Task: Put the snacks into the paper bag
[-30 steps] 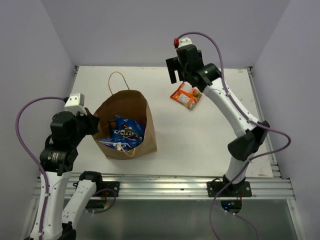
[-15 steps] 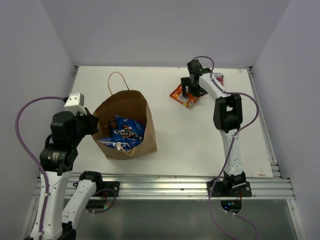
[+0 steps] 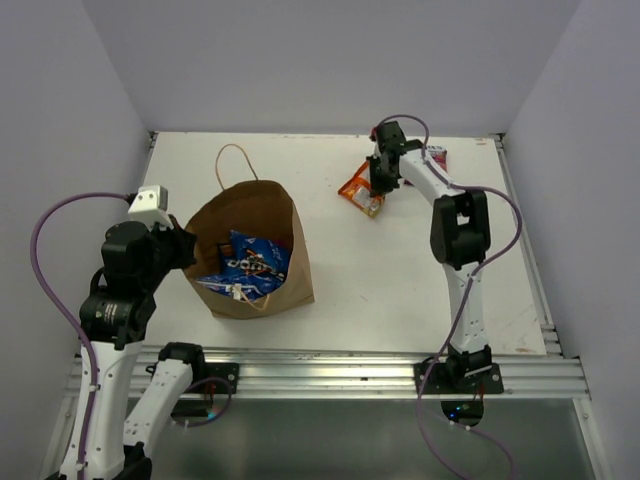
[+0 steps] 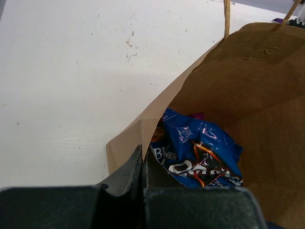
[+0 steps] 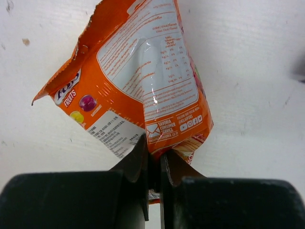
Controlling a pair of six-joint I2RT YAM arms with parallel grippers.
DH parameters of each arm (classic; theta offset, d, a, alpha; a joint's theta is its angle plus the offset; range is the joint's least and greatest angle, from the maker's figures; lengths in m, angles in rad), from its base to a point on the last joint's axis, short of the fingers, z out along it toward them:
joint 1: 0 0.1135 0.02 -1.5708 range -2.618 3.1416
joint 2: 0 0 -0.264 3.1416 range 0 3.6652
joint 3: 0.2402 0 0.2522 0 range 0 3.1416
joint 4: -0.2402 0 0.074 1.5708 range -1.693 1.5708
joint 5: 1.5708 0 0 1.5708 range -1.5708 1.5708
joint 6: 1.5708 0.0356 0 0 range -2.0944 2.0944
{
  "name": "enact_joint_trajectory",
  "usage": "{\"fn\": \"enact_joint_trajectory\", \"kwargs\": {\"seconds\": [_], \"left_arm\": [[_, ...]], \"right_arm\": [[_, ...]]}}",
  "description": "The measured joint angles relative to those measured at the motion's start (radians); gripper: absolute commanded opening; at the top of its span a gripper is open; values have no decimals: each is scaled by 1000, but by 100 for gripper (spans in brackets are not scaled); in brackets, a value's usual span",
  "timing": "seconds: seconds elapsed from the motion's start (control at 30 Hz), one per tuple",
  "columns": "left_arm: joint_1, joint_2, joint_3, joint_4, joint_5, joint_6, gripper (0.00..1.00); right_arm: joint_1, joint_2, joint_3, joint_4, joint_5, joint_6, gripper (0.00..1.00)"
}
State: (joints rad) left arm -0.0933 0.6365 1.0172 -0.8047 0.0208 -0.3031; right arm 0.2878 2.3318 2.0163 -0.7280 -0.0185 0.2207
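We have the blue bag (image 3: 248,262) in; our right end effector (image 5: 153,155) pinches the orange packet (image 5: 138,71), and our left end effector (image 4: 142,157) clamps the rim of the paper bag (image 4: 257,76).

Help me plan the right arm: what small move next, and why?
Probably lift it clear: the right gripper is shut on an edge of the orange packet, and the paper bag stands open, its rim pinched by the left gripper.

**White table boxed in by pale walls**

A white table top (image 3: 400,270), lightly scuffed and speckled, fills the space. Plain lavender-grey walls close it in: a back wall (image 3: 330,60), a left wall (image 3: 50,120) and a right wall (image 3: 600,150). A silver metal rail (image 3: 330,368) runs along the near edge. The light is soft and even.
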Motion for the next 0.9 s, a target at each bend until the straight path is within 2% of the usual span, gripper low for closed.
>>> {"fn": "enact_joint_trajectory", "kwargs": {"seconds": [0.13, 0.23, 0.33, 0.43, 0.6, 0.77, 0.9], "left_arm": [[0, -2, 0, -1, 0, 0, 0], [0, -3, 0, -1, 1, 0, 0], [0, -3, 0, -1, 2, 0, 0], [-1, -3, 0, -1, 6, 0, 0], [-1, -3, 0, -1, 16, 0, 0], [-1, -3, 0, 0, 26, 0, 0], [-1, -6, 0, 0, 28, 0, 0]], "right_arm": [[11, -93, -66, -59, 7, -13, 0], [51, -200, -45, -134, 28, -28, 0], [146, -299, 122, -195, 47, -42, 0], [274, -406, 294, -185, 48, -41, 0], [449, -581, 407, -180, -11, -20, 0], [525, -628, 354, -186, -23, 0, 0], [603, -562, 259, -208, -24, 19, 0]]}}
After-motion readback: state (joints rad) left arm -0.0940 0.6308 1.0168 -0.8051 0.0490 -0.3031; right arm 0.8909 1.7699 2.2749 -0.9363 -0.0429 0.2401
